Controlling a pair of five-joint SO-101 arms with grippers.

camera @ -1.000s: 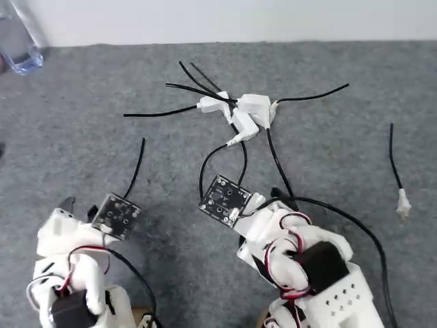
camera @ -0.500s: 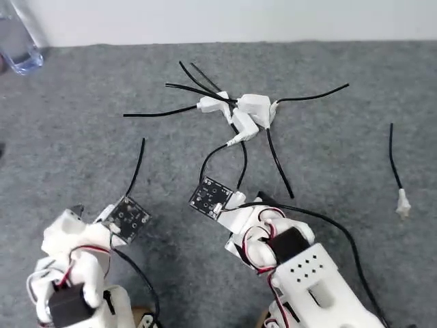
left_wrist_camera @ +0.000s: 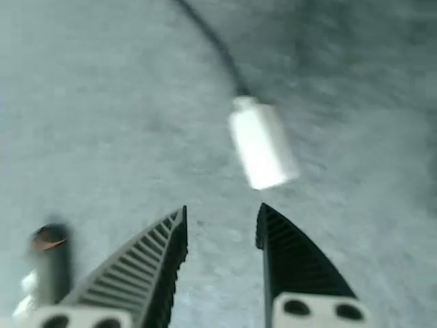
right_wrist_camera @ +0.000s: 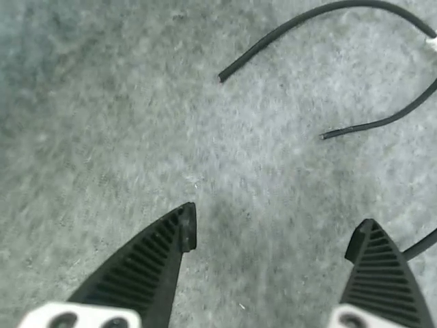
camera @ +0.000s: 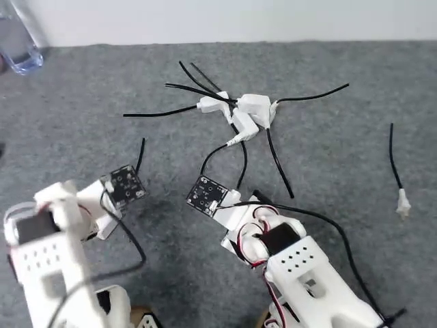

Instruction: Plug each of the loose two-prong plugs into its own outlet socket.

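The grey mat (camera: 68, 102) carries all items. My right claw (right_wrist_camera: 279, 213) stands wide open above bare mat, with black cord ends (right_wrist_camera: 235, 63) lying ahead of it. My left claw (left_wrist_camera: 222, 207) is open to a narrower gap. One loose plug (left_wrist_camera: 263, 149), white on a black cord and blurred, lies on the mat just ahead of its tips. A white socket cluster (camera: 249, 109) sits mid-mat beyond both arms. A second loose plug (camera: 403, 203) lies well apart toward the right edge, unplugged.
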